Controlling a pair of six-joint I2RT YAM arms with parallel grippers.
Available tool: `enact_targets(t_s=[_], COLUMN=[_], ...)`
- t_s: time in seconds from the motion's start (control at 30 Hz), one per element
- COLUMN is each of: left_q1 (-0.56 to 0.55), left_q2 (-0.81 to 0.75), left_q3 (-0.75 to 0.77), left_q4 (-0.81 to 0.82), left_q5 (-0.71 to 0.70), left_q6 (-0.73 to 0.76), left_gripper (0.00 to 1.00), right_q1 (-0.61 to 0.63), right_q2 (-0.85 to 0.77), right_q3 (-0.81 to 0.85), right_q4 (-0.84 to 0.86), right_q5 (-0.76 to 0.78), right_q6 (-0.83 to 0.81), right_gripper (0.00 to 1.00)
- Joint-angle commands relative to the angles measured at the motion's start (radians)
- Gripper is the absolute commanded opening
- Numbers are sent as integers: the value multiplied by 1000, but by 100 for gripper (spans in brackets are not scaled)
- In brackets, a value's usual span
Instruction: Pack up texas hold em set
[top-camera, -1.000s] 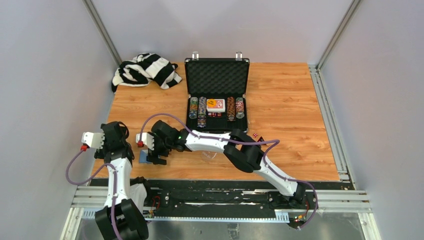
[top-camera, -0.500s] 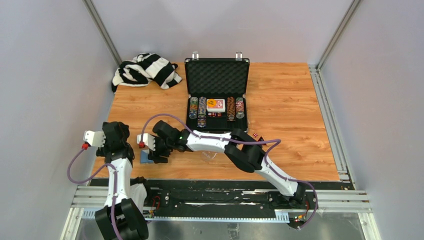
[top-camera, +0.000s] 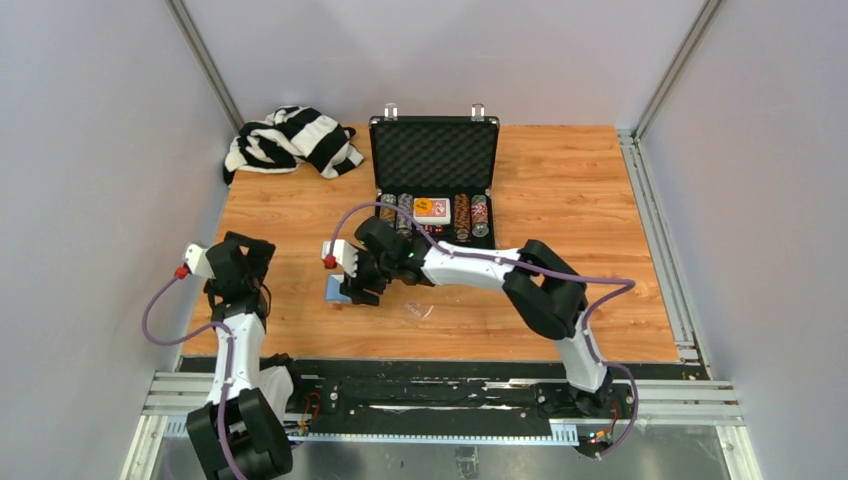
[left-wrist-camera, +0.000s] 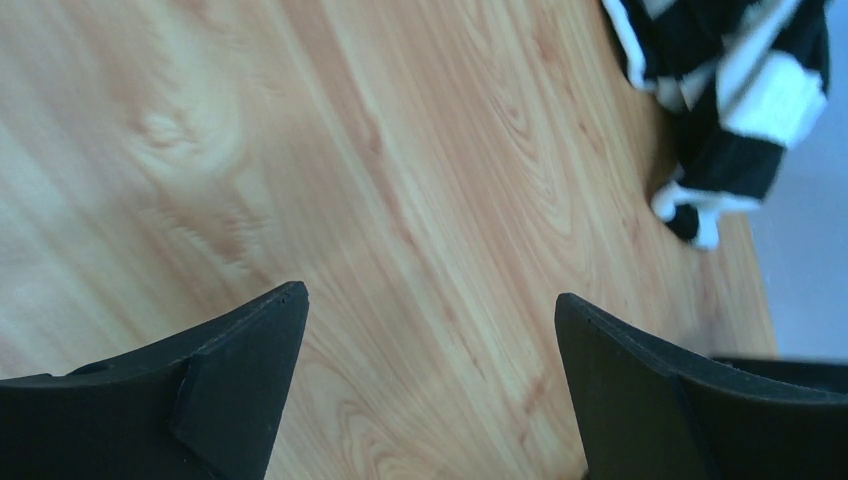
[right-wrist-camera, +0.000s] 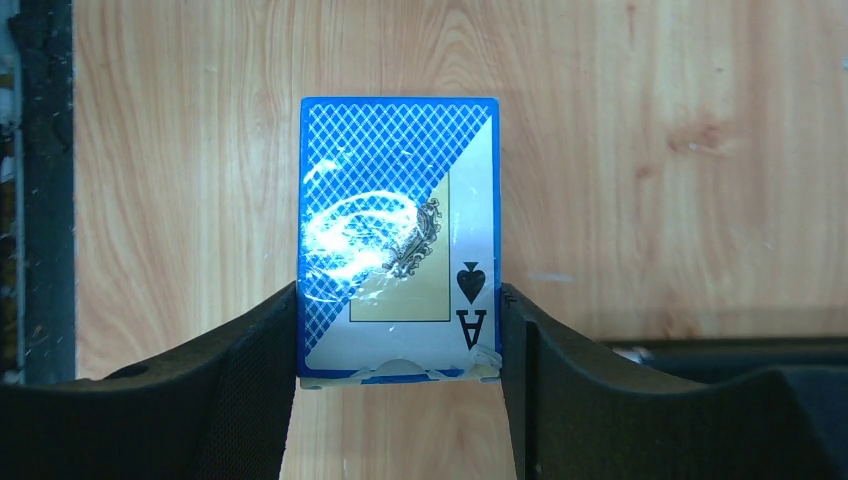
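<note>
Case: we see the black briefcase (top-camera: 434, 155) open at the far middle of the table (top-camera: 590, 230), its lid upright and lined with dark foam.
In the case: rows of poker chips (top-camera: 462, 216) lie at both sides, with an orange card box (top-camera: 431, 208) between them; the right arm hides the near edge.
Blue card deck (right-wrist-camera: 398, 240): outside the case, in front of it and to its left, ace of spades showing; we cannot tell whether it touches the wood.
Right gripper (right-wrist-camera: 400, 305): we see its fingers clamped on the deck's two long edges.
Left gripper (left-wrist-camera: 430, 320): spread wide over bare wood, holding nothing, near the table's left edge.
Striped cloth (top-camera: 292, 138): bunched in the far left corner, apart from the case.
</note>
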Motion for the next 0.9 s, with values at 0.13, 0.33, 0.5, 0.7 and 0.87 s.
enact_targets(t_s=[0.13,0.33,0.5,0.7,0.87], left_q1=[-76,-152,-213,-333,-410], left_q2=[-17,138,198,217,223], left_q3=[-65,-74,-62,-56,-85], left_q4=[249,504,591,639,672], left_q5=[450,754,848,896,937], left_q6=[74,-47,-127,-221,-288], left_gripper=[91,87,83,82,82], right_q1=[-26,-80,-128,-176,-191], right_q2=[-249,-379,-471,-560,-592], right_q3=[-133,-228,-318,-387,-400], right_q4=[63,69,87,92,98], right_q5=[35,-3,4,4,-7], right_q6=[0,43,56,59,64], right_gripper=[20,21,21,22,22])
